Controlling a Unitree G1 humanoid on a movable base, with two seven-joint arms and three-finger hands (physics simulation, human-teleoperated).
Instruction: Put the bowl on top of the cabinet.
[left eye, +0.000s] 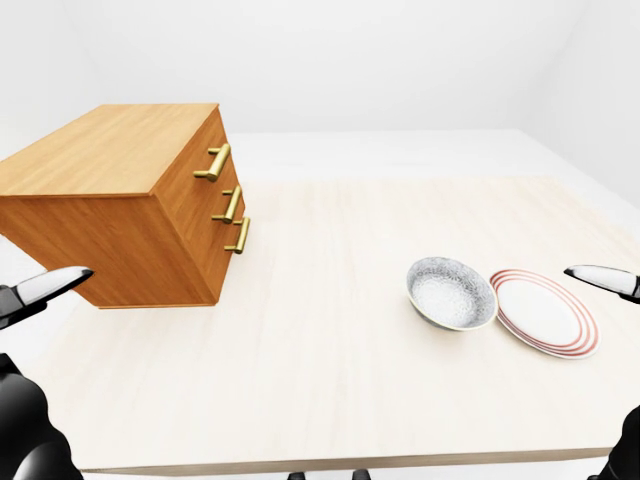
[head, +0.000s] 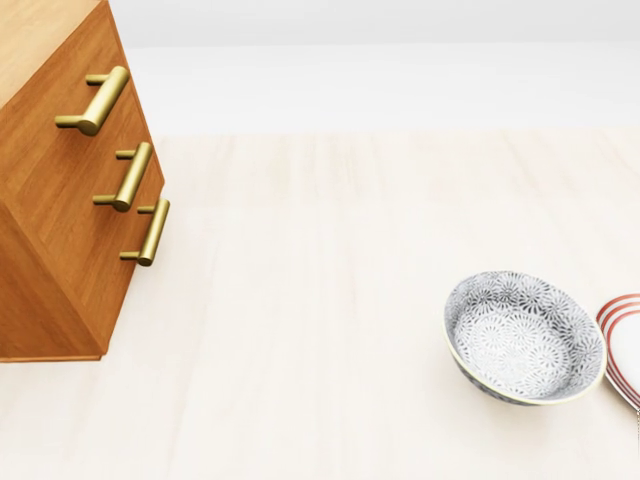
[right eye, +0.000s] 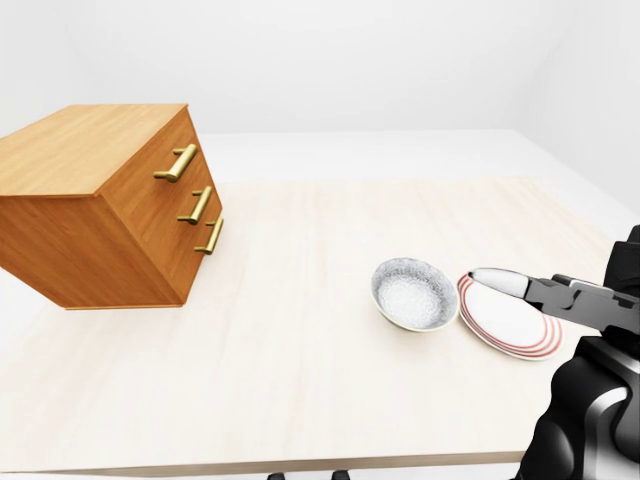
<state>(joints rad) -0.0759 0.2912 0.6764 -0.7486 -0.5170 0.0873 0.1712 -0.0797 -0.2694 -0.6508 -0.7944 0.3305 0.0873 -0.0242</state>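
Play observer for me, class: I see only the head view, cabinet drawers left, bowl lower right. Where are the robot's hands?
Observer: The right hand shows in the right-eye view, fingers stretched out, its tip overlapping the plate right of the bowl.
Operator: And the left?
Observer: The left hand sits at the left-eye view's left edge, by the lower corner of the cabinet; one fingertip shows.
Operator: Cabinet top?
Observer: Flat wood with nothing on it, seen in both eye views.

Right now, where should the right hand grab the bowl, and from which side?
Take the bowl by the rim arc lowest in the head view, coming down from above: it sits upright, mouth open, walls flared. The plate crowds its right side, so the right hand likely lacks finger room there.
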